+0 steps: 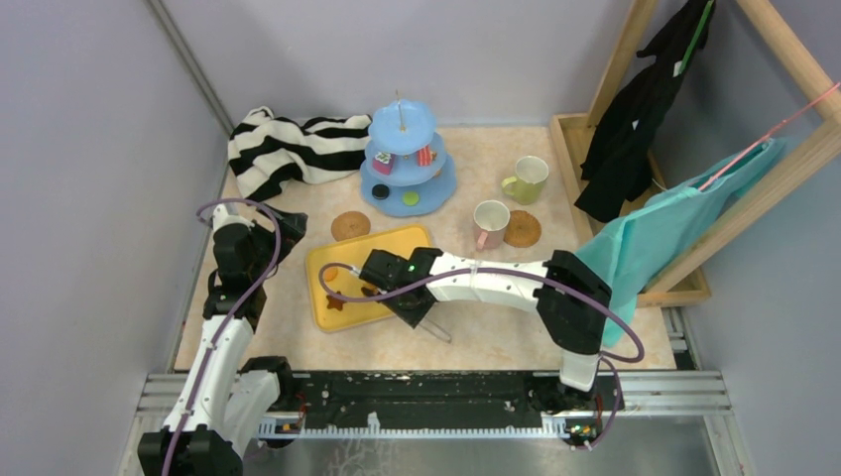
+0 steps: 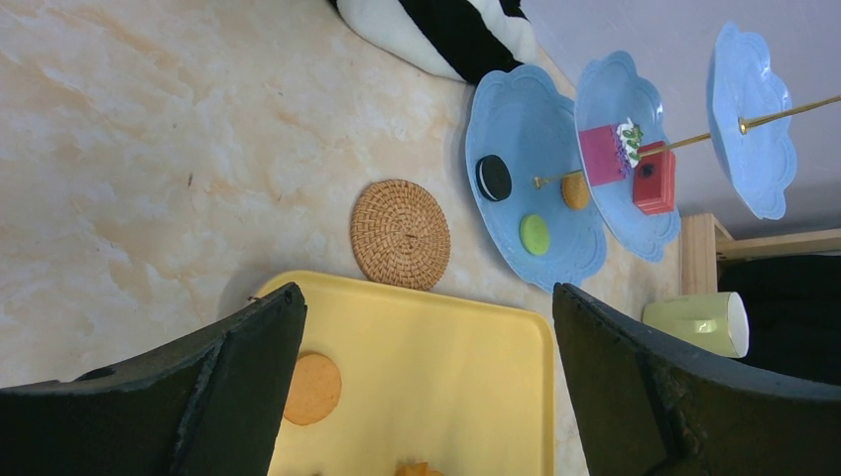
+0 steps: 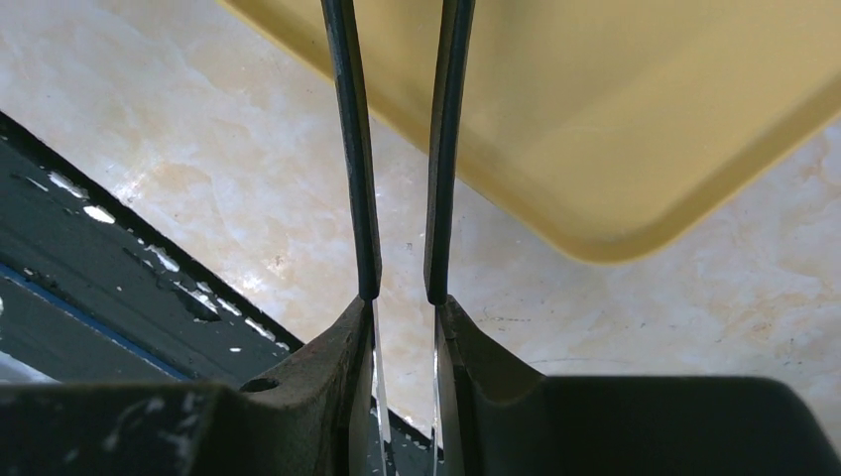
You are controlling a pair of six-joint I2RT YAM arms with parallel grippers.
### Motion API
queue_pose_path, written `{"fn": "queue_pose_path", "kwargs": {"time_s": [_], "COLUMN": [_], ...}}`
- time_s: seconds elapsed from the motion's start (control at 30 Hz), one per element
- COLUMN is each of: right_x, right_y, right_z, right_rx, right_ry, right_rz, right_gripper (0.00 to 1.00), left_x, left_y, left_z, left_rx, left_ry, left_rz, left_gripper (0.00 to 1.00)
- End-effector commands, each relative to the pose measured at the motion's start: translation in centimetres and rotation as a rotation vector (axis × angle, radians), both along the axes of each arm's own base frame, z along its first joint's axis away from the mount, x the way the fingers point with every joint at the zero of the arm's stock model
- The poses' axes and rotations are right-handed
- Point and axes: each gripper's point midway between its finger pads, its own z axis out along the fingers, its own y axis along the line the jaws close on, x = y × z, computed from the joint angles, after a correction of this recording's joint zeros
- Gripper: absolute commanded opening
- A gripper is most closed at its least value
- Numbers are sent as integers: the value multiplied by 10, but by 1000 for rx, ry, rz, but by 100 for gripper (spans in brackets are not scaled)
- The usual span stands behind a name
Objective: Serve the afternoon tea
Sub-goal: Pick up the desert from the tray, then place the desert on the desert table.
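Note:
The light-blue three-tier stand (image 1: 407, 164) at the back holds a black cookie (image 2: 493, 178), a green one (image 2: 535, 234), a pink cake slice (image 2: 605, 154) and a red one (image 2: 655, 178). A yellow tray (image 1: 397, 243) carries a round orange cookie (image 2: 312, 389) and a star cookie (image 1: 335, 302). One cork coaster (image 1: 349, 225) is bare. The pink-handled cup (image 1: 490, 223) stands beside the other coaster (image 1: 522, 229), the yellow-green cup (image 1: 526, 178) behind. My left gripper (image 1: 288, 236) is open and empty at the tray's left edge. My right gripper (image 3: 402, 297) is shut on thin tongs (image 3: 349, 149) over the tray's near corner.
A black-and-white striped cloth (image 1: 288, 149) lies at the back left. A wooden rack (image 1: 694, 198) with dark and teal garments stands on the right. The black rail (image 1: 436, 397) runs along the near edge.

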Motion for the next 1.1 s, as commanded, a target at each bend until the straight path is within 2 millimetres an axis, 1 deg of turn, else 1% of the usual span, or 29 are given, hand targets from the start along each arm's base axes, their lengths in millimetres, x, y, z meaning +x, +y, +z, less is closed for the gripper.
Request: {"fn": "queue_pose_path", "kwargs": {"time_s": [0.0,0.2,0.33,0.4,0.53,0.73,0.8,0.9,1.0,1.07], "right_x": [10,24,33,38,48,69,78,93,113,127], "right_y": [13,15,13,12,12,10,9,3,-7,-14], "right_z": [46,68,71,86,104,148,167,192,216,228], "right_rx": [137,207,226,271,322,414,448,497,551,578], "right_ry": [-95,-119,-118,-130,-152,-216,-246,-285,-326,-350], "right_rz": [-27,-70,-96,-112,-141,-188,-207,-245,-298,-331], "right_gripper": [0,0,0,0,0,0,0,0,0,0], "left_x": [3,2,2,2,2,2,2,2,2,2], "left_y": [0,1,0,0,-1,-1,-1,-1,-2,-2], "left_z": [6,7,8,8,7,7,7,8,8,8], "left_rx": [-5,-2,-2,-2,-4,-5,-5,-6,-8,-9], "left_ry": [-33,-34,-37,-37,-37,-38,-38,-39,-41,-40], "left_rz": [-7,-3,-5,-5,-9,-10,-11,-12,-14,-15], "left_gripper": [99,99,99,99,99,99,99,99,99,99]}}
